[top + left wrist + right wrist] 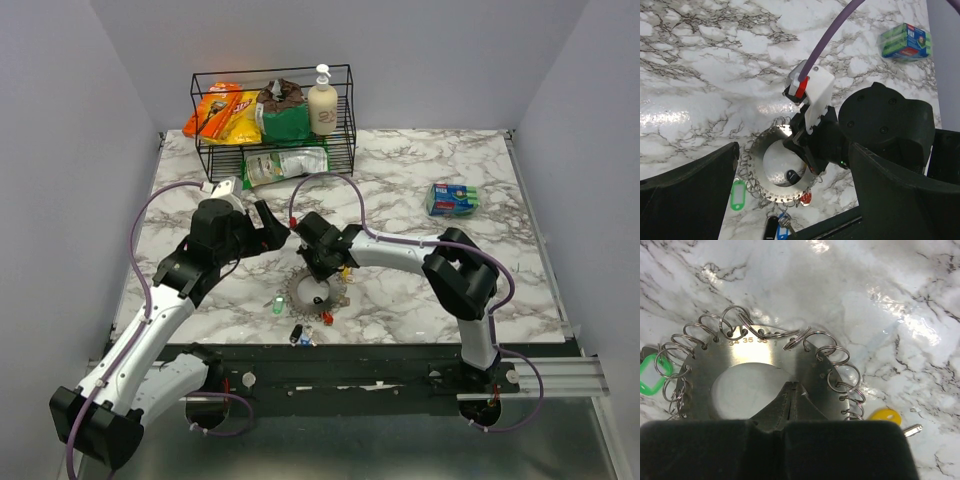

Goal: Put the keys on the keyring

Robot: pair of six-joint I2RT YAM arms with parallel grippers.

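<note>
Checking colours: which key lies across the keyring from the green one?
The yellow key, at the keyring's right rim in the right wrist view; the green key sits at the left rim, and the red key lies at the near rim.

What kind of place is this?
Probably a robot lab's test booth: a left arm and right arm bolted at a marble-look table, plain walls around it, and a basket of snack bags and soap, likely props.

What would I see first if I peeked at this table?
A shiny flat grey metal keyring with a curly wire rim lies near the front of the white marble table. The right gripper, its black tips pinched shut, sits at the ring's hole, and a green-headed key rests at the rim.
</note>
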